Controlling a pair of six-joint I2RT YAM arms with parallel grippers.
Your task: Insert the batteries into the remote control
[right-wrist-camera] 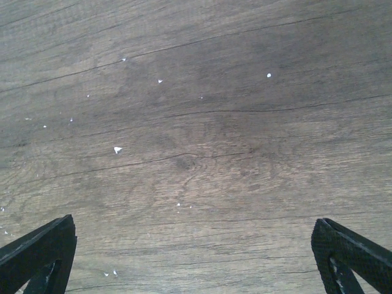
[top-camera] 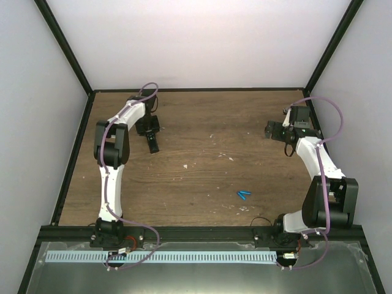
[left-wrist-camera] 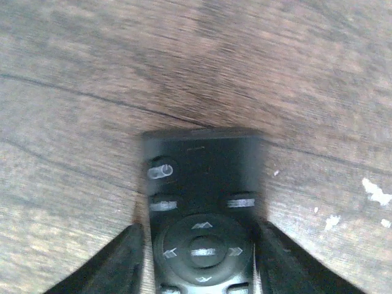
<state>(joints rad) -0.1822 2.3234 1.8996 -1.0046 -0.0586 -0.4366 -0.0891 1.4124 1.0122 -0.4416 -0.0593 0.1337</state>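
Your left gripper (left-wrist-camera: 199, 254) straddles the remote control (left-wrist-camera: 202, 184) at the far left of the table (top-camera: 202, 116), long axis running out between jaws close at its sides (gripped or not, can't tell), while the batteries (top-camera: 244, 195) lie nearer your wide-open right gripper (right-wrist-camera: 195, 226).

table: brown wood-grain top (top-camera: 208, 116), a bit scuffed tbh; plain bare boards under the right claw (right-wrist-camera: 193, 228)
remote control (left-wrist-camera: 202, 202): was flat on the wood, buttons up, right between the left claw (left-wrist-camera: 202, 269) fingers (left-wrist-camera: 116, 269), its top end poking out past the tips
batteries (top-camera: 244, 195): two lay together, well apart from both claws, on the right claw's side
white flecks (right-wrist-camera: 117, 149): scattered ahead of the right claw; a few beside the left claw too
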